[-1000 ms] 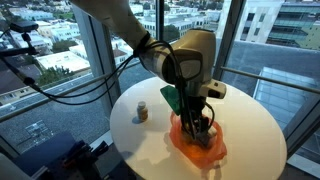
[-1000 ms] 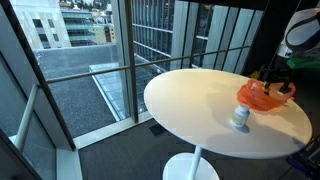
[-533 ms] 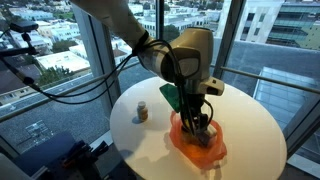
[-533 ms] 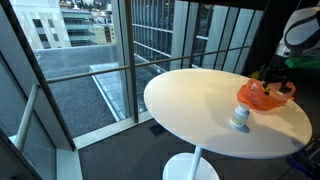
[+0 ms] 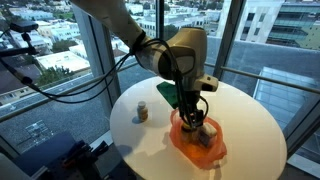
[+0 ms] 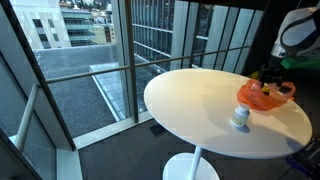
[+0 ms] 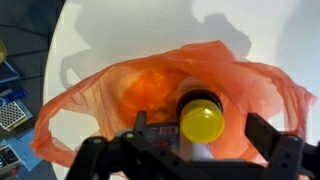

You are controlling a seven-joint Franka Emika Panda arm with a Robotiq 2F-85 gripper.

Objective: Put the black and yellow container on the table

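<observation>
While the black bottle with the yellow cap (image 7: 203,122) is seen cap-up inside the orange plastic bag (image 7: 105,100) lying on the white desk (image 7: 130,30), the claw (image 7: 199,128) is held over it with its jaws spread, a strip of bag showing on either side of the cap. No part of the task is judged done: the bottle has to be gripped, lifted clear of the bag and set on bare desk.
</observation>
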